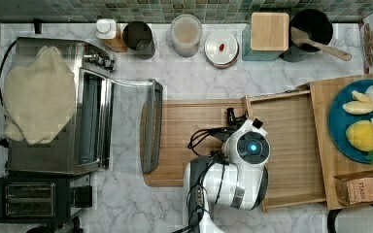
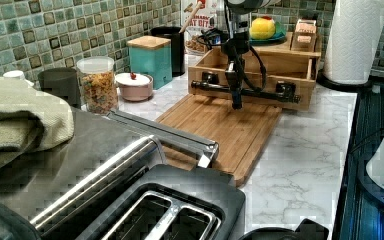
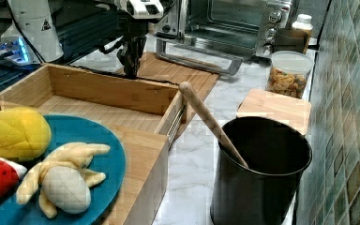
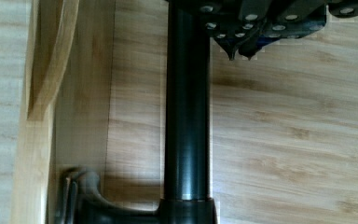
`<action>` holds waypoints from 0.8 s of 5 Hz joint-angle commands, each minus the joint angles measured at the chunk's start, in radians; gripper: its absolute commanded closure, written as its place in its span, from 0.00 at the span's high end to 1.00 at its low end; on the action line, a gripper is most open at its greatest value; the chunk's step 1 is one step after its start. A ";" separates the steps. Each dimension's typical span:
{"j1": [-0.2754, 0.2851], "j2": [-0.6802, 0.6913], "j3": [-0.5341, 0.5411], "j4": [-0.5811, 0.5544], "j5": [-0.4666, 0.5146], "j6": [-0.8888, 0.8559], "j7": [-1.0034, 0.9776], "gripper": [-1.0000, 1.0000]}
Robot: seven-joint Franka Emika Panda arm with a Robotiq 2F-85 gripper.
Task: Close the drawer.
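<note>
Right up close in the wrist view is the hand (image 4: 240, 49), pointing down, with its two fingers (image 4: 230, 50) pressed together and holding nothing. Just beside it is the long black bar handle (image 4: 186, 116) on the front of the drawer (image 1: 291, 145). In the left view the hand (image 2: 236, 100) hangs in front of this handle (image 2: 260, 93), over the cutting board (image 2: 220, 125). I cannot tell if they touch. The drawer is pulled well out of the wooden box (image 1: 320, 97), toward the top view's left, and it has nothing in it. On the box sits a blue plate (image 1: 337, 121) with toy fruit. Farther off on the worktop (image 1: 199, 77) stands a toaster oven (image 1: 53, 155) with its door down
</note>
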 commanded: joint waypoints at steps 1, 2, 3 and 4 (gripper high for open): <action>-0.180 0.113 -0.200 0.304 0.022 -0.021 -0.338 0.00; -0.204 0.175 -0.242 0.395 0.049 -0.070 -0.391 0.00; -0.238 0.182 -0.271 0.406 0.056 -0.016 -0.402 0.00; -0.269 0.190 -0.270 0.393 0.081 0.064 -0.437 0.00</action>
